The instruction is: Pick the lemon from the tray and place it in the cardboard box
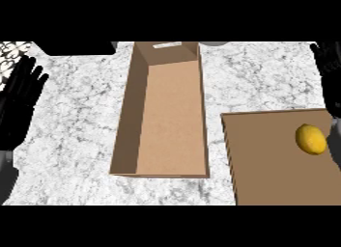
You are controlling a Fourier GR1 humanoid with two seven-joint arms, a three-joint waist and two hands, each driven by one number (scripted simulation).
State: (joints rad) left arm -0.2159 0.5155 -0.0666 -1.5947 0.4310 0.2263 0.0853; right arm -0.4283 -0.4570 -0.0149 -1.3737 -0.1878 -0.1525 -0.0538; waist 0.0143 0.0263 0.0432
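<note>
While the lemon (310, 139) lies on the brown tray (273, 164), the right hand (334, 72) sits just above it at the view's right side, fingers straight, touching nothing. Cardboard box (162, 111) stands long and open on the marble tabletop (73, 125), left of the tray, apart from it. Left hand (14, 103) rests at the left edge, fingers straight, open

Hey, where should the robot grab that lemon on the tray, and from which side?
Probably across the lemon's narrow middle, coming from above. It lies flat on the tray, long axis pointing away from the robot, so its short width suits the fingers. The right hand, open beyond it, is nearest.
</note>
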